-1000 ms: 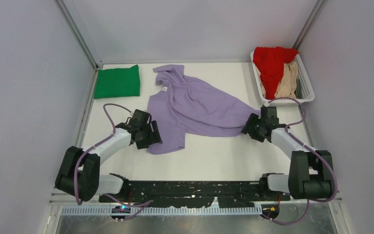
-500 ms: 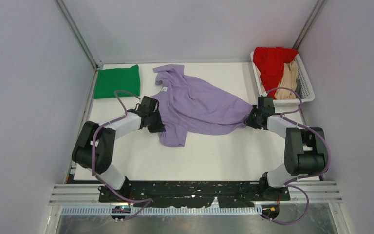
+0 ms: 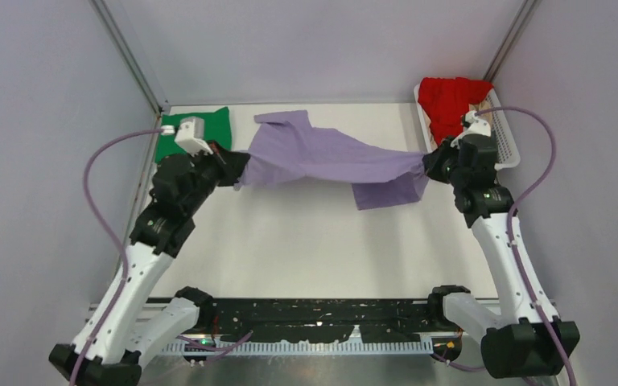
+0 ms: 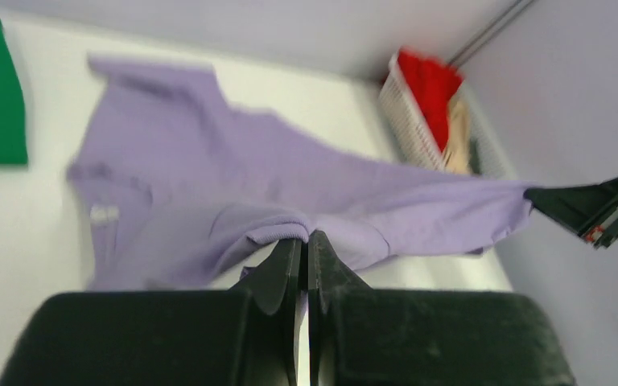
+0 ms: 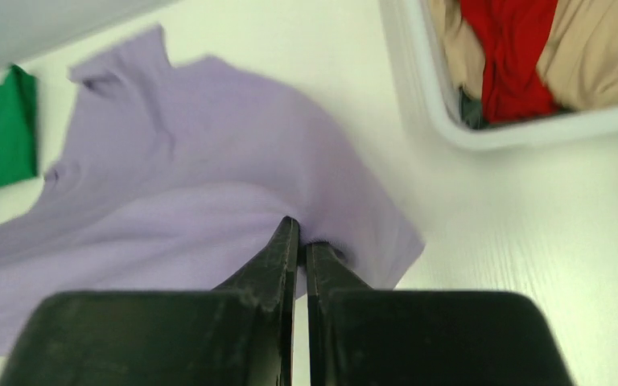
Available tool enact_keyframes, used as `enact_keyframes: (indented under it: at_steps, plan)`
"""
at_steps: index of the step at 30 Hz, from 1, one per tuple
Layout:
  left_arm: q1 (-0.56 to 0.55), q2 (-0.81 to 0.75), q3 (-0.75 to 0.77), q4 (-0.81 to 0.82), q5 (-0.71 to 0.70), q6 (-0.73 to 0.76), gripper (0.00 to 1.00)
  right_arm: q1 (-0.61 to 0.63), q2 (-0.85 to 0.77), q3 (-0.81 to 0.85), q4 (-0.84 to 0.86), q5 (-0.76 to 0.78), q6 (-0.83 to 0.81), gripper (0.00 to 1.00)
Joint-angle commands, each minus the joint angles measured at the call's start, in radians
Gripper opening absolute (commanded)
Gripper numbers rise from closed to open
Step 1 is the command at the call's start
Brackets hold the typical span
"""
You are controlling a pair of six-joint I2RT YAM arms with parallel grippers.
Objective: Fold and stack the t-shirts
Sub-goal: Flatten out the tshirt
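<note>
Now, both grippers are clamped on the purple shirt (image 3: 330,157): the right gripper (image 3: 429,165) pinches one edge just beside the basket (image 3: 512,153), the left gripper (image 3: 240,170) the other edge well apart from it, one flap sagging between. Draw them evenly apart, I'd judge, so the cloth flattens before you lay it down. Farther back, across from the basket, the folded green shirt (image 3: 216,125) awaits stacking.

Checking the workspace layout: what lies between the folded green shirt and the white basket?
The lavender t-shirt, held stretched between the left end effector and right end effector, as the top view shows.
</note>
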Motion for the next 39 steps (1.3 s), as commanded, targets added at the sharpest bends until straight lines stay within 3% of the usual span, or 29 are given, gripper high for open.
enact_keyframes:
  at_steps: [1,12,21,28,32,36,39]
  plan:
    - [-0.003,-0.149,0.143,0.112,-0.09,0.098,0.0,0.002,-0.114,0.218,-0.107,-0.009,-0.063,0.05]
    - [-0.003,-0.266,0.566,0.074,-0.011,0.242,0.0,0.002,-0.312,0.665,-0.294,-0.12,-0.113,0.05]
    - [-0.002,-0.209,0.74,0.034,-0.006,0.322,0.0,0.002,-0.389,0.779,-0.328,-0.156,-0.102,0.05]
    - [-0.003,-0.097,0.706,0.054,-0.151,0.373,0.0,0.001,-0.363,0.68,-0.31,-0.117,-0.088,0.05]
    - [-0.001,0.041,0.667,0.035,-0.393,0.436,0.0,0.001,-0.32,0.533,-0.257,-0.047,-0.088,0.05]
    - [0.008,0.257,0.579,0.065,-0.532,0.485,0.0,0.002,-0.229,0.314,-0.145,-0.018,-0.078,0.06]
    - [0.042,0.497,0.568,0.019,-0.573,0.432,0.06,0.002,-0.059,0.146,-0.044,-0.034,-0.051,0.06]
